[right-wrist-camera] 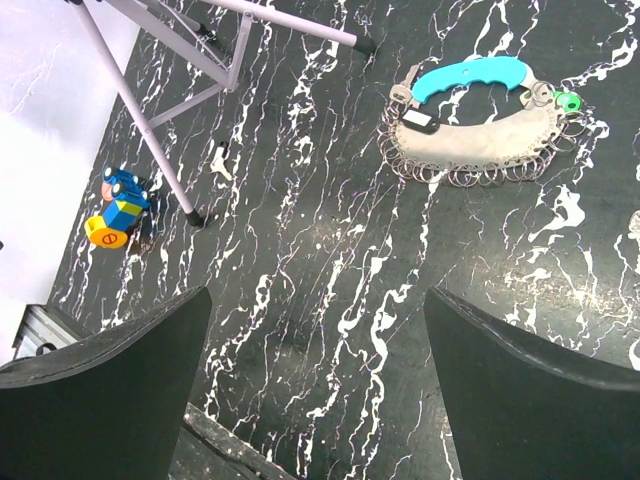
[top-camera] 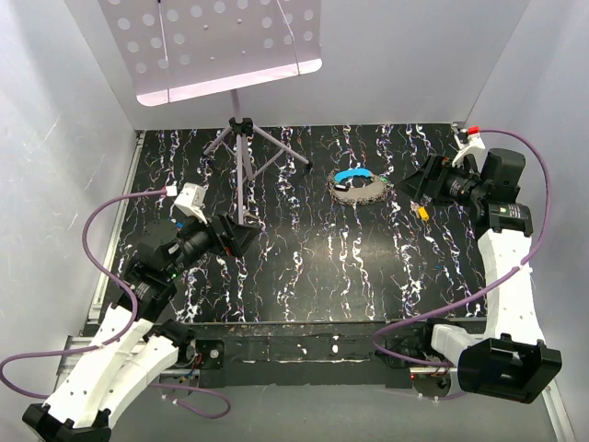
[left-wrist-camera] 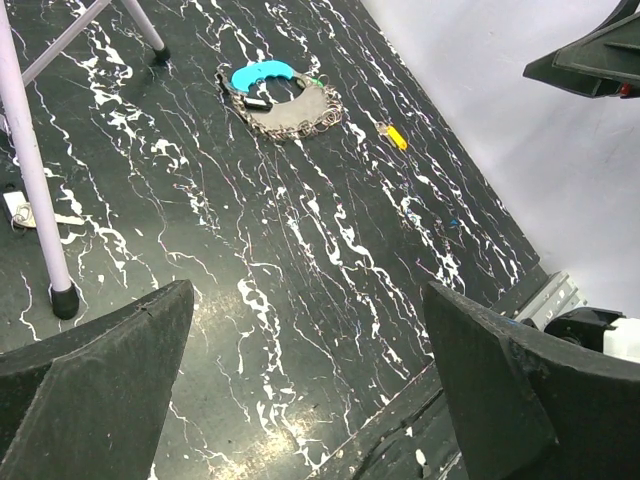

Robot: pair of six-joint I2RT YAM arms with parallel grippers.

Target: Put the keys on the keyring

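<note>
1. Two arms rise from the near edge of the black, white-veined surface (top-camera: 313, 276): the left arm (top-camera: 110, 359) reaches inward from the left, and the right arm (top-camera: 511, 267) runs up the right side.
2. Spread wide with nothing between them, the left jaws hang over bare surface near one foot of the tripod stand (top-camera: 244, 157).
3. One small blue-and-orange object (right-wrist-camera: 118, 208) lies by a white wall, near a tripod foot; it looks like a toy.
4. Flat on the surface lies the yellow-orange key (top-camera: 422, 212), just on the near side of the right jaws and a little right of the keyring (right-wrist-camera: 480, 140), apart from it.
5. Equally wide and empty, the right jaws point left toward the keyring.
6. That keyring — a grey half-moon plate fringed with metal rings, with a bright blue handle (right-wrist-camera: 470, 78) along its far edge — lies right of the stand.
7. Farthest back, the stand's perforated plate (top-camera: 221, 46) sits before the far wall.
</note>
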